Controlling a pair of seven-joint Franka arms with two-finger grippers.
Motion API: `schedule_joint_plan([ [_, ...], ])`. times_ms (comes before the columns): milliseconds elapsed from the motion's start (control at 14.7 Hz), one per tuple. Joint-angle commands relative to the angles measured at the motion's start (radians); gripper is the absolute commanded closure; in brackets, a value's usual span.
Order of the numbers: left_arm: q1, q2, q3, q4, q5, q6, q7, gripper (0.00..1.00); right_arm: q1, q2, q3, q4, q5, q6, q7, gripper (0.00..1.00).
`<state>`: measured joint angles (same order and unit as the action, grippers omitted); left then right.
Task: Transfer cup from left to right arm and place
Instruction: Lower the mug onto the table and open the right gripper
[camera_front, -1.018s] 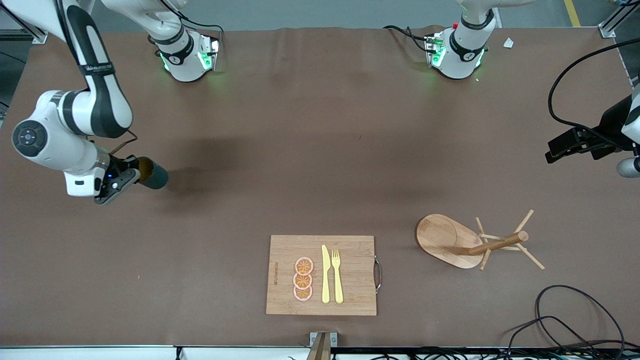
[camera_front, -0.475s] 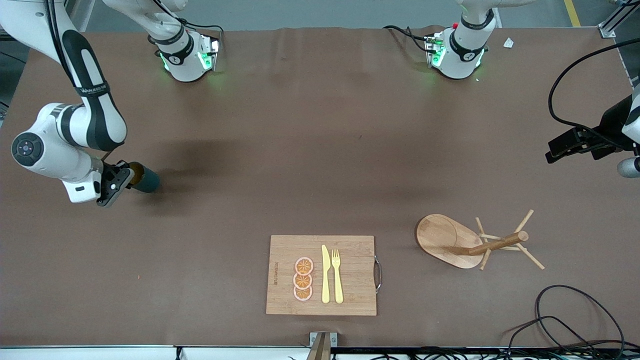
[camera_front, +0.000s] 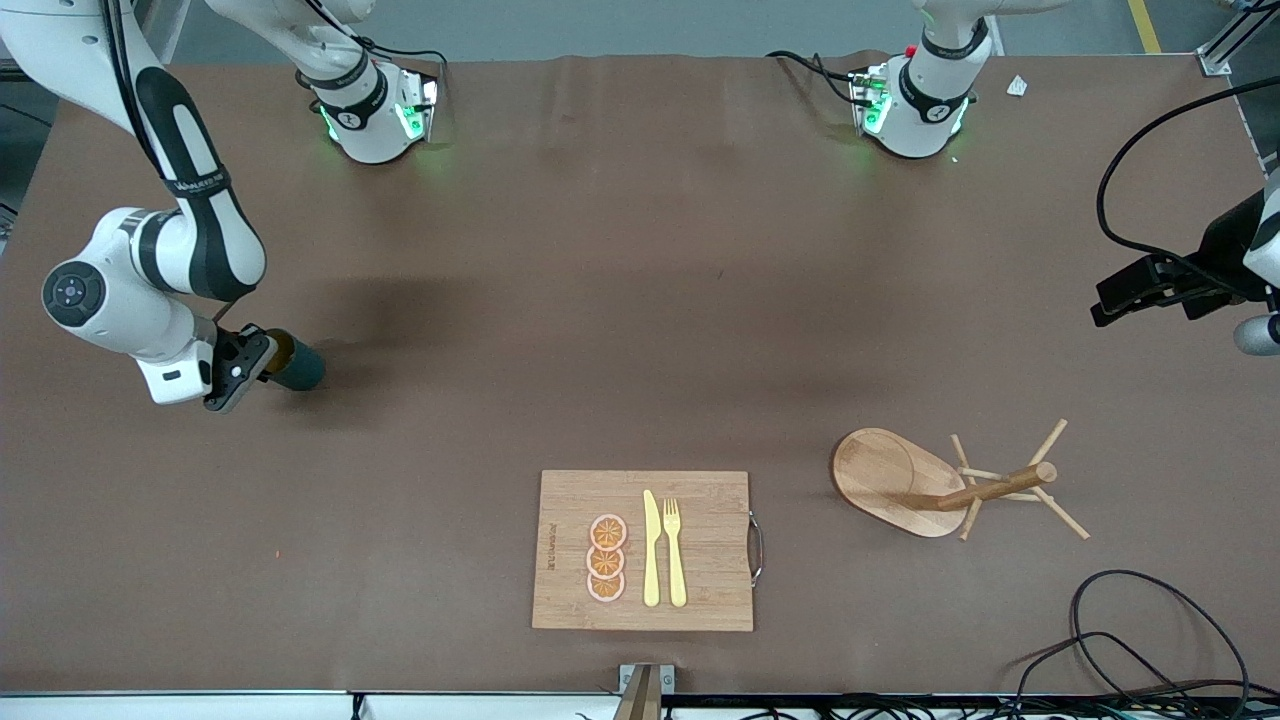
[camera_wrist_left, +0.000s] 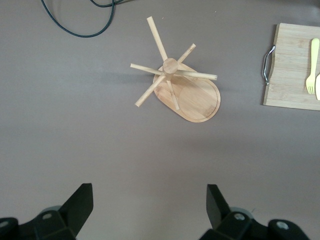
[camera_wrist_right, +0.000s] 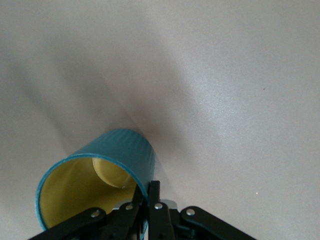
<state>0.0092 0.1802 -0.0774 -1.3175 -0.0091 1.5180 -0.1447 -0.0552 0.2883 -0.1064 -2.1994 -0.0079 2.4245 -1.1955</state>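
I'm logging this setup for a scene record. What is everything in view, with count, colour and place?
cup: one, dark teal with yellowish inside, held upright on the table's right-arm end.
cutting board: one, light wood with metal handle, near the front camera.
orange slices: three, orange, in a row on the board.
knife: one, yellow, on the board beside the slices.
fork: one, yellow, beside the knife.
peg rack: one, wooden, toward the left-arm end.
cables: black, at the left-arm end's corner nearest the camera.
right end effector: shut on the cup's rim.
left end effector: open, empty, waiting above the table.
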Motion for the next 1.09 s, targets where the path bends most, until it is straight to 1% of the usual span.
schedule_joint_plan([
  [0,-0.005,-0.012,-0.001,-0.011,0.012,0.008,-0.009,0.00,-0.018,-0.011,0.014,-0.020,-0.018,0.015,-0.016,0.01],
  [204,-0.002,-0.013,-0.001,-0.012,0.011,0.034,-0.012,0.00,-0.018,-0.018,0.014,-0.017,-0.017,-0.007,-0.001,0.00],
  [271,0.000,-0.018,-0.001,-0.019,0.009,0.068,-0.012,0.00,-0.021,-0.029,0.014,-0.008,-0.012,-0.045,0.019,0.00],
  [339,0.000,-0.019,-0.001,-0.020,0.009,0.073,-0.009,0.00,-0.020,-0.038,0.014,0.015,-0.004,-0.101,0.068,0.00],
  [543,-0.002,-0.042,-0.004,-0.054,0.011,0.080,-0.009,0.00,-0.012,-0.079,0.017,0.085,-0.004,-0.243,0.267,0.00],
  [611,-0.002,-0.056,-0.012,-0.077,0.011,0.099,-0.009,0.00,-0.012,-0.098,0.019,0.095,-0.003,-0.270,0.339,0.00],
  [814,0.005,-0.137,-0.015,-0.215,0.009,0.200,-0.009,0.00,0.009,-0.156,0.024,0.122,-0.003,-0.344,0.561,0.00],
  [950,0.003,-0.171,-0.015,-0.268,0.009,0.229,-0.007,0.00,0.032,-0.198,0.024,0.144,-0.003,-0.399,0.716,0.00],
  [1018,0.003,-0.185,-0.015,-0.285,0.009,0.229,-0.009,0.00,0.046,-0.211,0.024,0.167,-0.003,-0.448,0.785,0.00],
])
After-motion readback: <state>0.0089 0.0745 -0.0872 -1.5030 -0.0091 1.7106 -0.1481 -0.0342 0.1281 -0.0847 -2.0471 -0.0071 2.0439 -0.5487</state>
